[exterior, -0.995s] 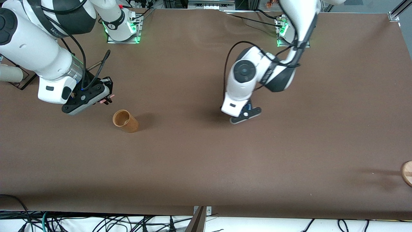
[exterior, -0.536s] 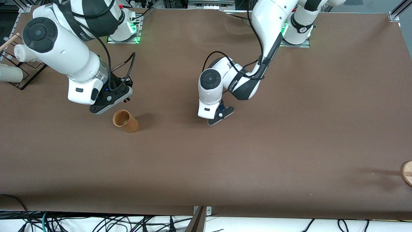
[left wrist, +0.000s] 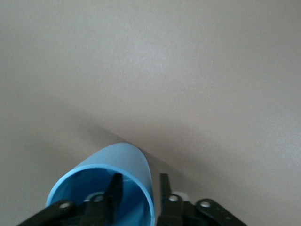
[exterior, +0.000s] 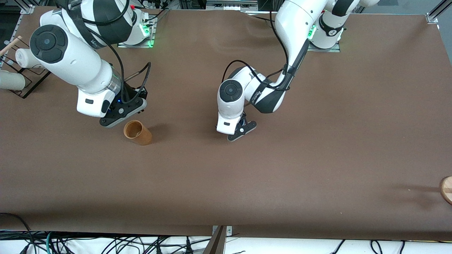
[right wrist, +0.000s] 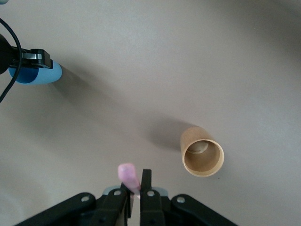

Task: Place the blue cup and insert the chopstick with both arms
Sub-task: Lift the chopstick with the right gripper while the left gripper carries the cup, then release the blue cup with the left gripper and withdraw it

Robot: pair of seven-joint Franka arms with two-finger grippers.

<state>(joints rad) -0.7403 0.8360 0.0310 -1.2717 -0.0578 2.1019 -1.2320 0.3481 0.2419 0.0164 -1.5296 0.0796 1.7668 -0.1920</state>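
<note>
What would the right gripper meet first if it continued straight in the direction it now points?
Probably bare table: the right gripper, shut on the pink chopstick, points down beside the tan cup, not into it.

A brown matte surface [exterior: 317,148] fills nearly the whole front view; soft shadows darken its strip at 6 o'clock; black cables [exterior: 106,243] tangle over white flooring below that edge; a black wire rack [exterior: 26,83] sits at 9 o'clock; aluminium framing [exterior: 436,12] shows at 1 o'clock.
</note>
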